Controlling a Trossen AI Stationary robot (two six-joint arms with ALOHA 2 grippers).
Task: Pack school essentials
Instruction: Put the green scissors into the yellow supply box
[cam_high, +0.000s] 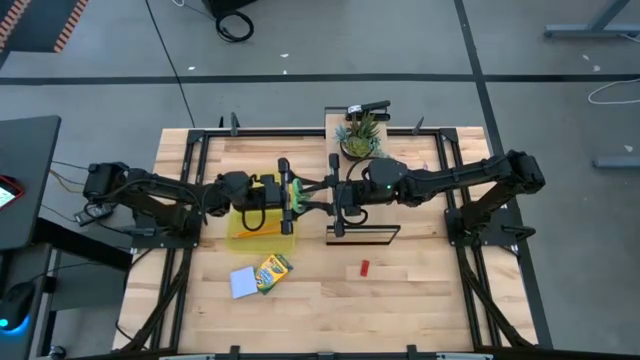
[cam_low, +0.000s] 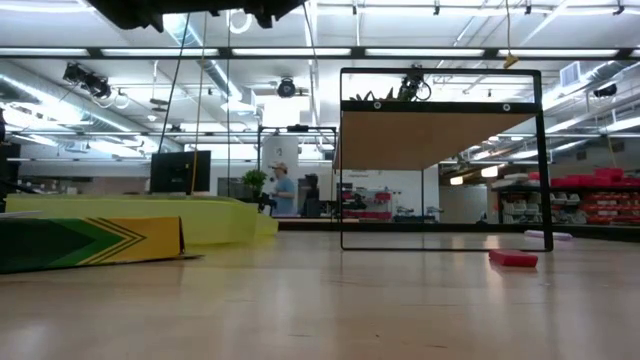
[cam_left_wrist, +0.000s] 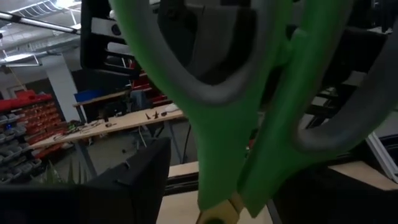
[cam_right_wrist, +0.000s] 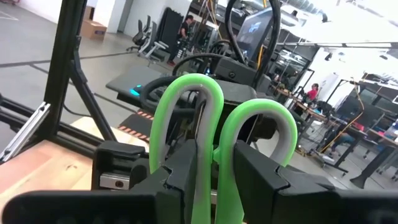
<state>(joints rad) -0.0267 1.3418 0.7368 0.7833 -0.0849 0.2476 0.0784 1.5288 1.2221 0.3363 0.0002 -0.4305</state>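
Green-handled scissors (cam_high: 291, 200) stand upright in mid-air over the table's middle, handle loops (cam_right_wrist: 249, 124) up. My right gripper (cam_high: 306, 197) reaches level from the table's right and is shut on them. My left gripper (cam_high: 281, 196) comes level from the left and faces it, open. Its fingers (cam_left_wrist: 134, 183) stand either side of the scissors' lower part near the pivot (cam_left_wrist: 214, 214). A gap shows beside one finger. A crayon box (cam_high: 272, 270), a pale blue notepad (cam_high: 243, 282) and a small red block (cam_high: 364, 268) lie flat on the table's near half. My right gripper pinches the scissors between its two fingers (cam_right_wrist: 180, 180) on the green shanks just below the handle loops (cam_right_wrist: 214, 177). The fingers come level from the table's right. The scissors are lifted clear of the table and stand upright, loops above the fingers; the blades below are hidden.
A yellow translucent case (cam_high: 262, 226) lies on the table under my left gripper. A black wire frame (cam_high: 362, 232) stands just near of my right gripper. A potted plant (cam_high: 360, 138) sits at the far edge. The near half of the table (cam_high: 420, 300) has free room.
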